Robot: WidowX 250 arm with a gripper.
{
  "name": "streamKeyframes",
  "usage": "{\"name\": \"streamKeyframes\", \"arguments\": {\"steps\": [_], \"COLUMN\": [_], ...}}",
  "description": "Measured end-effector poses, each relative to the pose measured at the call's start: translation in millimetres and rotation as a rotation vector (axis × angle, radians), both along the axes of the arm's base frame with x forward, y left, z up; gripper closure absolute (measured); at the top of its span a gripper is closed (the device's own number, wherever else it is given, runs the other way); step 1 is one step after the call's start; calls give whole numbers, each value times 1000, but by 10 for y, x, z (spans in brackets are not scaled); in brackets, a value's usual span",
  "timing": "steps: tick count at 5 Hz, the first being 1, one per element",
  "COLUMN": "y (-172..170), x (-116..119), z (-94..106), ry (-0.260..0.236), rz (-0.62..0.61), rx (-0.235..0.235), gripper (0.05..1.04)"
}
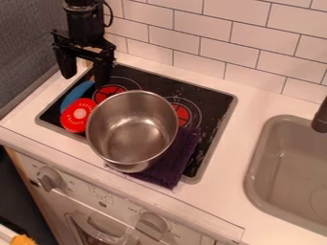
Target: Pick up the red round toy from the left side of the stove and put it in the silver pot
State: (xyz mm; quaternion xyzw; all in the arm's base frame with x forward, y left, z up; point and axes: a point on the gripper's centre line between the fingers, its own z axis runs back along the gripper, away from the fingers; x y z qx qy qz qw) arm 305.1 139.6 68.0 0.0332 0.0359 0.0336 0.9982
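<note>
ok so the end effector (pixel 84 81) hung near the stovetop's (pixel 220 98) upper-left edge, fingers spread, nothing pinched; the curved blue thing (pixel 76 94) lay just below it in view, long axis slanting lower-left to upper-right; red round piece (pixel 77 115) next to it, pot (pixel 132 131) off right

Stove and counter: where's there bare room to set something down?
Bare: counter between stove and sink; stove's far right corner; visible sink floor. Crowded: stove's left side, where blue item and red item sit beside the pot, near the hand; near edge, with purple cloth by the pot.
</note>
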Motion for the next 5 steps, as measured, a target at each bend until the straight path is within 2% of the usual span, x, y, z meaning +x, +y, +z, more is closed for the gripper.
{"name": "streamKeyframes", "arguments": {"steps": [1,2,4,5], "y": [-16,-46,-44,-2], "x": [-38,-193,-455,-426], "z": [-122,-301,-497,-508], "ry": [32,62,77,56], "rz": [1,-26,-29,-14], "rx": [-13,-21,11,40], "gripper": [83,83,83,137]}}
